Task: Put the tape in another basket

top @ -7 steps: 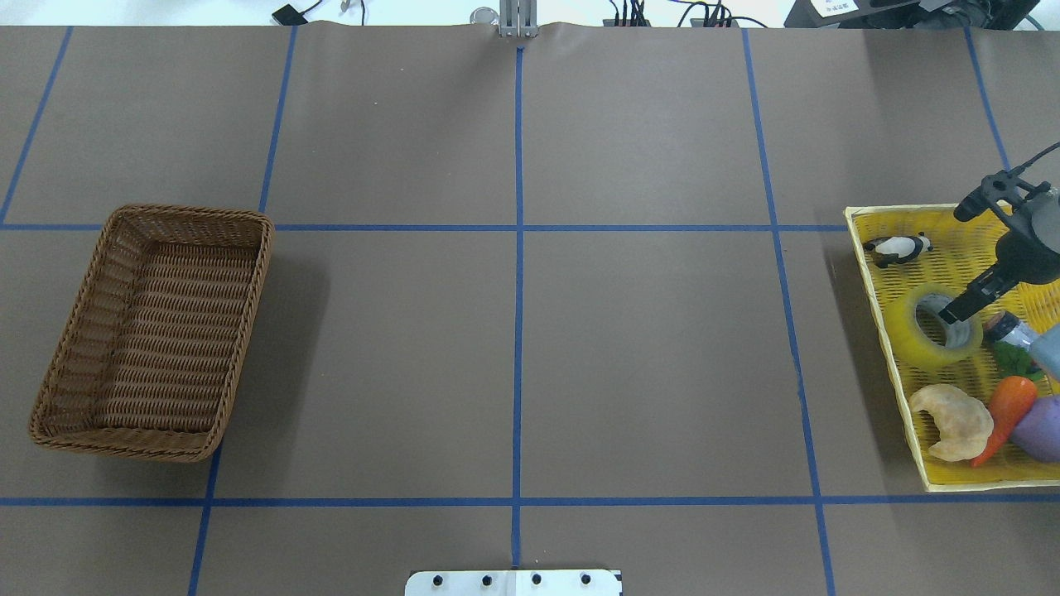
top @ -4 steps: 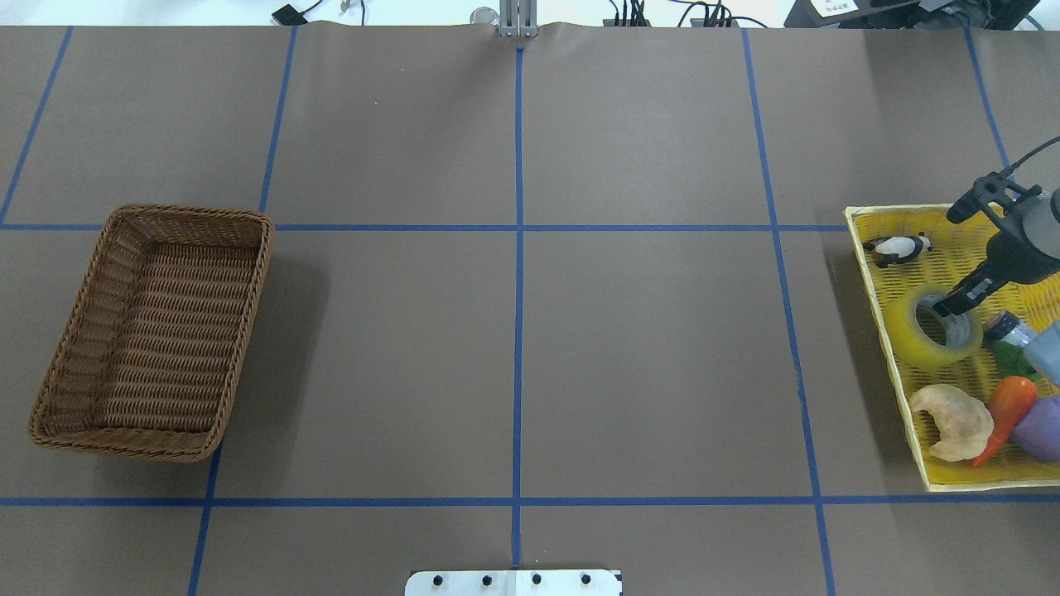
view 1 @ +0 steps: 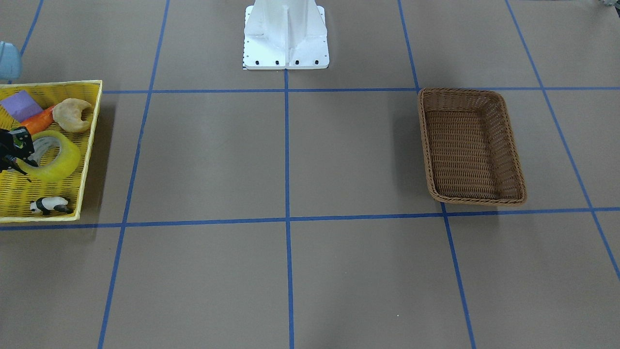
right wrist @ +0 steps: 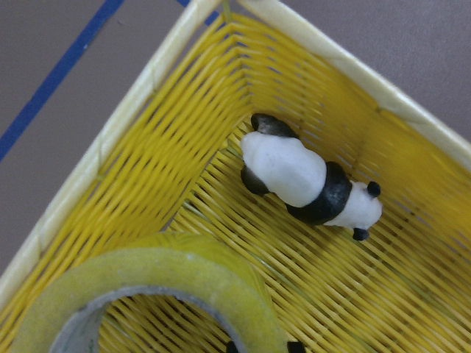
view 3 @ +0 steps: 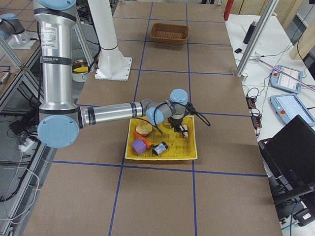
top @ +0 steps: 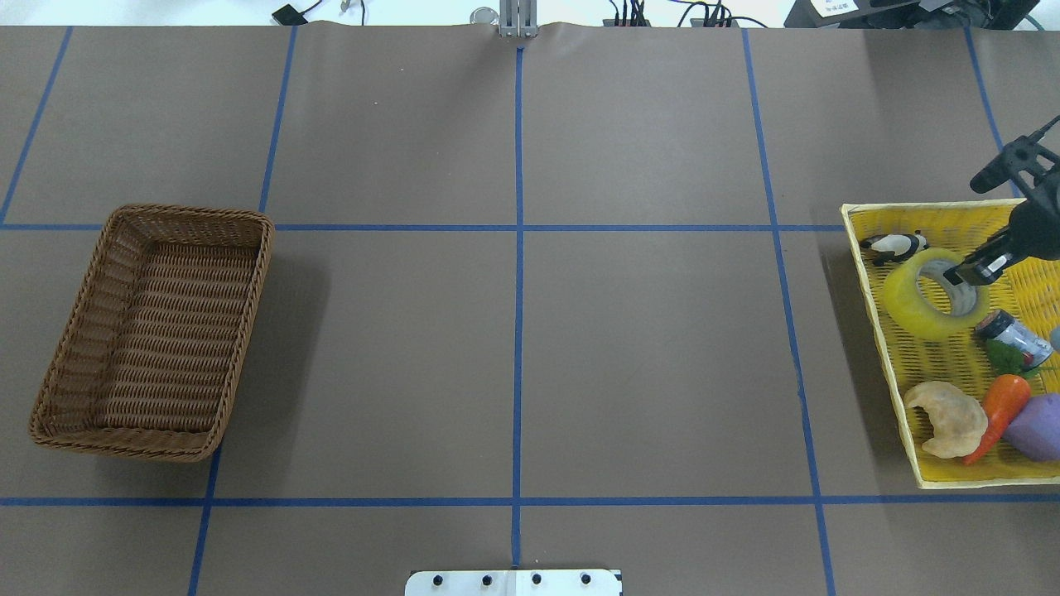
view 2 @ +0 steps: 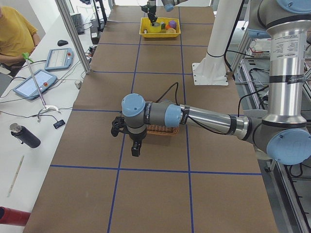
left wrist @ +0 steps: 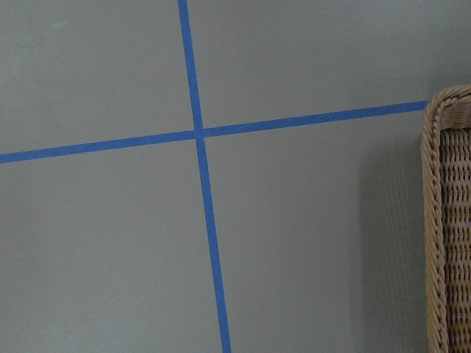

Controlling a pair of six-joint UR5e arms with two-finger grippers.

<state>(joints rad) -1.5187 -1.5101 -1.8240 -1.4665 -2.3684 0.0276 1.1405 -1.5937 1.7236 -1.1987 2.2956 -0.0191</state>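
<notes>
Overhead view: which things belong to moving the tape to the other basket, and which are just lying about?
Job: tape, right claw gripping its rim, brown basket.
Lying about: toy panda, croissant, carrot, purple block, small jar, all in the yellow tray.

The tape [top: 932, 294] held in the right end effector [top: 969, 271] is glossy, translucent yellow-green film wound on a matt pale core with grey print. Beneath it, the yellow basket [top: 911, 206] is woven of shiny plastic strips with a smooth cream rim. Just beyond the fingertips, the panda figure [right wrist: 305, 176] looks like smooth, slightly glossy moulded plastic. The end effector itself is matt black. The worktop [top: 646, 348] is covered in matt brown paper with blue grid lines [top: 518, 331]. Far across it from the end effector, the brown basket [top: 190, 211] is rough woven wicker with a braided rim. The right forearm [view 3: 113, 112] is silvery brushed metal, and its joint cap [view 3: 58, 131] is smooth pale-blue plastic.
</notes>
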